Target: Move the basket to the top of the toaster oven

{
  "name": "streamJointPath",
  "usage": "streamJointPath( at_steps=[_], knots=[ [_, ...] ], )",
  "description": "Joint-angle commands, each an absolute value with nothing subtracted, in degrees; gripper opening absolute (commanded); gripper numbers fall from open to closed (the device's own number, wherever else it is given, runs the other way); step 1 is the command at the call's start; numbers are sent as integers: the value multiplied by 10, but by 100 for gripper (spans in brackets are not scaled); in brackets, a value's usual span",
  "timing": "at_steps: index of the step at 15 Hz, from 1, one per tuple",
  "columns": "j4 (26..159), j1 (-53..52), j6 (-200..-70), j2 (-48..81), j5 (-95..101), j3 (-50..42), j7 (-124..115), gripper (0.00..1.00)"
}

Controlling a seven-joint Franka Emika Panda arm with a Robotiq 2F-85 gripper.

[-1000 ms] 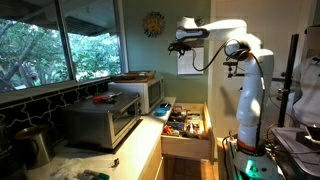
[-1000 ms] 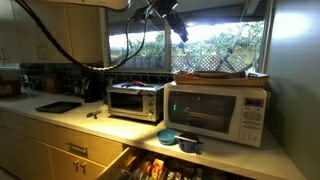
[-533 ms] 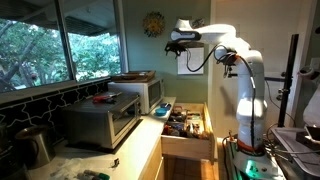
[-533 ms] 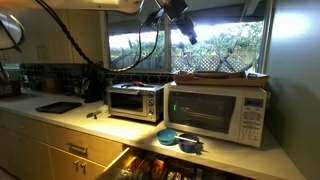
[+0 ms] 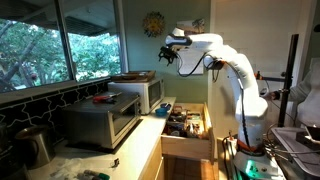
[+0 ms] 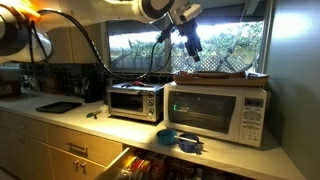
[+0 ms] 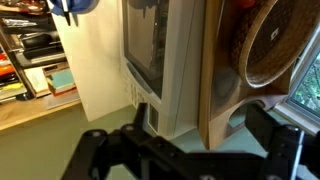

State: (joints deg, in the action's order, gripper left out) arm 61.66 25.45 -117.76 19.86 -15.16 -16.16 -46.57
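The basket (image 5: 133,76), flat and reddish-brown, lies on top of the white appliance (image 5: 150,93) in both exterior views (image 6: 221,74). The silver toaster oven (image 5: 100,121) stands beside the appliance, with a small red item (image 5: 103,99) on its top; it also shows in an exterior view (image 6: 135,100). My gripper (image 5: 168,52) hangs in the air above and a little to the side of the basket (image 6: 190,40), apart from it. In the wrist view the picture is turned sideways: the basket (image 7: 265,45) and the white appliance (image 7: 160,60) lie ahead of the open, empty gripper (image 7: 185,150).
An open drawer (image 5: 186,126) full of utensils juts out below the counter (image 6: 150,166). A blue bowl (image 6: 170,137) sits in front of the white appliance. A dark tray (image 6: 58,106) lies on the counter. A metal kettle (image 5: 30,146) stands near the window.
My arm has swung towards the window and down, bringing the gripper closer to the basket. The basket and the appliances have not moved.
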Motion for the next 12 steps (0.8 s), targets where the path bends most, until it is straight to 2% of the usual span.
streamJointPath(
  at_steps=[1, 7, 8, 12],
  knots=[
    [477, 311, -1125, 311, -235, -138, -420, 100],
    [317, 351, -1112, 430, -270, -97, -362, 100],
    [406, 331, -1139, 376, -251, -113, -374, 100],
    [394, 332, -1139, 385, -251, -111, -373, 100]
  ],
)
